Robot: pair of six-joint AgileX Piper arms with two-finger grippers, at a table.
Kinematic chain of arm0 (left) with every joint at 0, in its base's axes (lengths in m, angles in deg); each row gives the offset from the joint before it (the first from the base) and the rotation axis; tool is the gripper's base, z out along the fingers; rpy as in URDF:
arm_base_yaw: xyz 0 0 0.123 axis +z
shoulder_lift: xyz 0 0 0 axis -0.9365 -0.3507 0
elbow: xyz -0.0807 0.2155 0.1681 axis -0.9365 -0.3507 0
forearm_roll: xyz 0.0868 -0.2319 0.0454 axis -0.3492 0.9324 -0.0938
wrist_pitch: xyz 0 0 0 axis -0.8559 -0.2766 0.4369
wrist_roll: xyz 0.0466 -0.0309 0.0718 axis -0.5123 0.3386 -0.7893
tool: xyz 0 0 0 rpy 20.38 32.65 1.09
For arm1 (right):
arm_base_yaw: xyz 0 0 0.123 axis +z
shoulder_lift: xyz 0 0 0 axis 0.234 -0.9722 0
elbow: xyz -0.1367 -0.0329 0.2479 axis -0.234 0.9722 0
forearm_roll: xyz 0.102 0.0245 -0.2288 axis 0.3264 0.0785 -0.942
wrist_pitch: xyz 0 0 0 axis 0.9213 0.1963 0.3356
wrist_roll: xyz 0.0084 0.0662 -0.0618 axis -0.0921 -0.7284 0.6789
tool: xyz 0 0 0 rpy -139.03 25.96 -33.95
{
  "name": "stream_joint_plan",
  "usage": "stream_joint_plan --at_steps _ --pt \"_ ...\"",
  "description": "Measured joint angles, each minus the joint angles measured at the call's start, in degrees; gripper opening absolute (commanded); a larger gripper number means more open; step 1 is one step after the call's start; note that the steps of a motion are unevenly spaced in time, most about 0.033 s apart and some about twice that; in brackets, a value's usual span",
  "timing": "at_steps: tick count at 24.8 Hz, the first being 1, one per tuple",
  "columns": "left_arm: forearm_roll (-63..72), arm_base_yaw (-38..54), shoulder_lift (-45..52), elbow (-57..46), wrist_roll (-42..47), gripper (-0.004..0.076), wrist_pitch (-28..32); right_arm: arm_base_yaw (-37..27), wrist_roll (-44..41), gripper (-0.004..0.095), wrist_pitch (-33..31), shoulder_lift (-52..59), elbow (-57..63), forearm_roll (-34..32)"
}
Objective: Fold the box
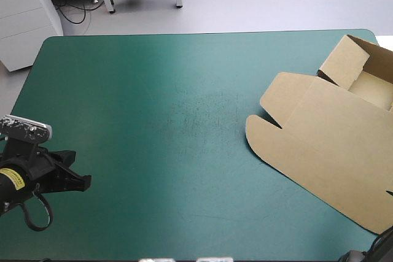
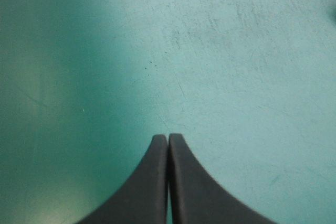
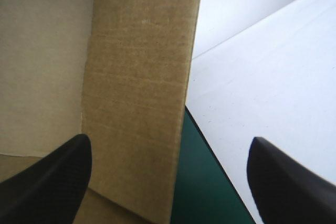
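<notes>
– Bench, broad, under a teal-green cover; what lies on it?
– One brown cut-board box, by the right edge toward the far corner; walls raised at its far end; the wide lid panel flat, reaching toward the middle.
– And each tool?
– The left black-finned tool is clenched on nothing, over bare cover near the left edge, well apart from the box; the right tool is released, fingers spread, a raised box wall ahead between them.

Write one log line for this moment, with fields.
box: walls partly raised, lid flat | left pincer: shut, empty | right pincer: open, at box wall
</notes>
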Motion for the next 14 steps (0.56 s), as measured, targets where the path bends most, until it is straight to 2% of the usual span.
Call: stream_joint_plan --at_steps 1,2,3,4,5,8,14 --pt "-0.3 0.0 0.0 0.0 0.0 -0.0032 0.0 -0.14 0.0 0.0643 -0.06 2.93 -0.2 0.36" --pt "-0.45 0.0 0.0 0.0 0.0 -0.0032 0.0 -0.19 0.0 0.0427 -0.06 4.74 -0.33 0.64" --pt "-0.91 0.0 0.0 0.0 0.0 -0.0032 0.0 -0.19 0.0 0.0291 -0.28 8.66 -0.34 1.79" --pt "-1.09 0.0 0.0 0.0 0.0 -0.0032 0.0 -0.26 0.08 0.0027 -0.36 10.64 -0.34 2.97" --pt "-1.29 0.0 0.0 0.0 0.0 -0.0032 0.0 -0.18 1.26 -0.0018 -0.36 14.16 -0.34 6.31" --pt "-1.68 0.0 0.0 0.0 0.0 -0.0032 0.0 0.96 3.8 -0.0002 -0.36 19.31 -0.27 10.77" --pt "-3.1 0.0 0.0 0.0 0.0 -0.0032 0.07 8.61 4.73 -0.0003 -0.36 29.74 5.89 13.06"
